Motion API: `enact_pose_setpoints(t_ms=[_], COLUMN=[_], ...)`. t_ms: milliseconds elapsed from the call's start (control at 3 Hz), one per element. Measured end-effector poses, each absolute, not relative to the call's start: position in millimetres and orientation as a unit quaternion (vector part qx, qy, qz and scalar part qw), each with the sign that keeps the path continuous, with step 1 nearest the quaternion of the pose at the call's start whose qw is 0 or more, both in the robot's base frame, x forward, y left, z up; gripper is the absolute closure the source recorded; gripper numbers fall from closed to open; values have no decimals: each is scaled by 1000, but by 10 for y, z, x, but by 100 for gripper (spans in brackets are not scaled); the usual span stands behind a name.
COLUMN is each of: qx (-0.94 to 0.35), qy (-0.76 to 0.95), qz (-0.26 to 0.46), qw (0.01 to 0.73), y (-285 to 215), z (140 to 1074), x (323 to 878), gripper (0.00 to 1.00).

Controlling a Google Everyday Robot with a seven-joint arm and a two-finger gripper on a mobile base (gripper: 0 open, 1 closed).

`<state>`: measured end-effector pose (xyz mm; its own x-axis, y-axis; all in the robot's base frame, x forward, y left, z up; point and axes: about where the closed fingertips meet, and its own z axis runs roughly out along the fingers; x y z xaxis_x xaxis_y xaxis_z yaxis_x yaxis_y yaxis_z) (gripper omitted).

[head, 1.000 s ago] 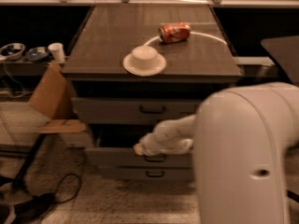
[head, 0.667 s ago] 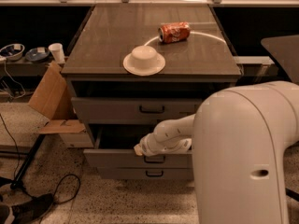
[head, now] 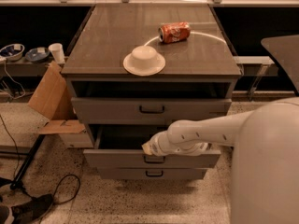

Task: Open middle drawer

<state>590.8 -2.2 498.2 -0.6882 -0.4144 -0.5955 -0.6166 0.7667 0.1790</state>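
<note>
The grey cabinet (head: 152, 41) has three drawers. The middle drawer (head: 117, 158) is pulled out toward the camera, its dark inside (head: 121, 136) exposed and its small black loop handle (head: 153, 160) on the front panel. My gripper (head: 149, 148), at the end of the white arm (head: 205, 133), sits at the top edge of that front panel, just above the handle. The top drawer (head: 103, 110) and the bottom drawer (head: 121, 173) are shut.
A white bowl on a plate (head: 144, 59) and a red can lying on its side (head: 174, 32) rest on the cabinet top. Cardboard (head: 51, 99) leans at the left, with a cable (head: 60, 190) on the floor. My white body (head: 266, 171) fills the lower right.
The middle drawer has not visibly moved. My body has drawn back to the right, leaving the arm more stretched out, with the gripper still at the drawer's front edge.
</note>
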Motion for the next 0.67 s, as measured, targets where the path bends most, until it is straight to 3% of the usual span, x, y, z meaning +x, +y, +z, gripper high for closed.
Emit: enact_pose_setpoints(t_ms=[667], qx=[-270], qy=[885], qz=[216], qw=[312], y=[-10], z=[5246], x=[5961], gripper=[100])
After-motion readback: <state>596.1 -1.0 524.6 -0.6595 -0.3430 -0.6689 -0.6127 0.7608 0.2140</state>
